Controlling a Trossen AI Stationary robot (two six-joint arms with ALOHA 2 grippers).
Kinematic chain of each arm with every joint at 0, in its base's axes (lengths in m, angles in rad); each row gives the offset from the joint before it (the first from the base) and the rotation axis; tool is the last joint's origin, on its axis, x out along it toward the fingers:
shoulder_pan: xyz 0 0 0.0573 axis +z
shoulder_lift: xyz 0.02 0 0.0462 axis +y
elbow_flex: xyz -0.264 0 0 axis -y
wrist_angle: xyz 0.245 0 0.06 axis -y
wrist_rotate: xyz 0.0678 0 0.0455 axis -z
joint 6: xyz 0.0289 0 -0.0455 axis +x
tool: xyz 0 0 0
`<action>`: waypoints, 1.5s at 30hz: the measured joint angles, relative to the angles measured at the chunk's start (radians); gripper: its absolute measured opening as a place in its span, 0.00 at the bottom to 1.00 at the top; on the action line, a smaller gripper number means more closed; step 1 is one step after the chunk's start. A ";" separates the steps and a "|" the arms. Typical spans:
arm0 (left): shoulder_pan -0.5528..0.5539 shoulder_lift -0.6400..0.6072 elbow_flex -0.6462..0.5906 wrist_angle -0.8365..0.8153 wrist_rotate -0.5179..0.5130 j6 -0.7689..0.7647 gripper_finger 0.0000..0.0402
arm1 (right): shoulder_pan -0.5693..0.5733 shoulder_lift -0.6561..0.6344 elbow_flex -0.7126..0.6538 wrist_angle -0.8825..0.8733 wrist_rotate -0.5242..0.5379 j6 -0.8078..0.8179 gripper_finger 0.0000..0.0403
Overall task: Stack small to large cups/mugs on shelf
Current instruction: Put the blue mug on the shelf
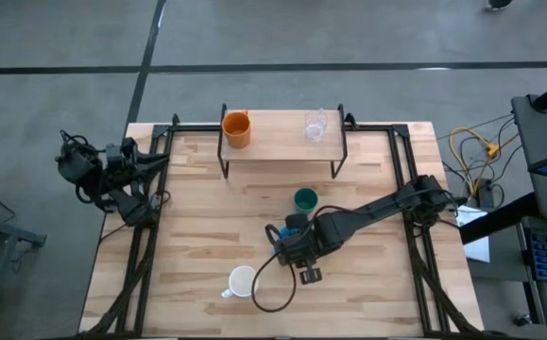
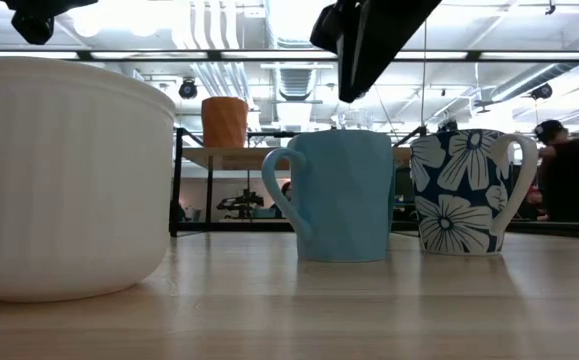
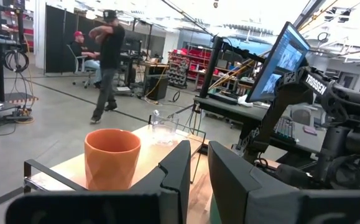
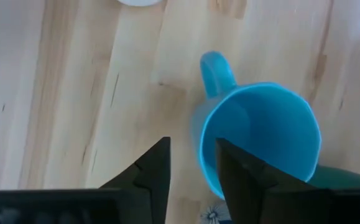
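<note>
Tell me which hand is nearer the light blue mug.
Right. The right hand hangs just above the light blue mug, beside its rim; the left hand waits at the table's far left edge.

Orange cup, light blue mug, blue-and-white floral mug, white mug

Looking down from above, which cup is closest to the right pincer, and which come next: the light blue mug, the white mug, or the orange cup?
1. Light blue mug: right beside the right pincer, under the arm.
2. White mug: on the table, toward the front edge, left of the pincer.
3. Orange cup: far off on the shelf, at its left end.
</note>
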 joint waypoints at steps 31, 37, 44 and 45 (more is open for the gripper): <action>0.000 0.000 -0.001 0.000 -0.001 -0.003 0.11 | -0.067 0.000 -0.171 0.162 -0.027 0.008 0.06; 0.000 0.000 -0.019 0.000 -0.001 -0.005 0.11 | -0.063 0.000 -0.164 0.157 -0.025 0.022 0.03; 0.000 0.000 -0.046 0.001 -0.001 -0.037 0.11 | -0.062 0.000 -0.060 0.092 -0.003 0.021 0.03; 0.000 0.000 -0.046 0.001 -0.001 -0.047 0.11 | -0.063 0.000 -0.038 0.066 0.000 0.019 0.03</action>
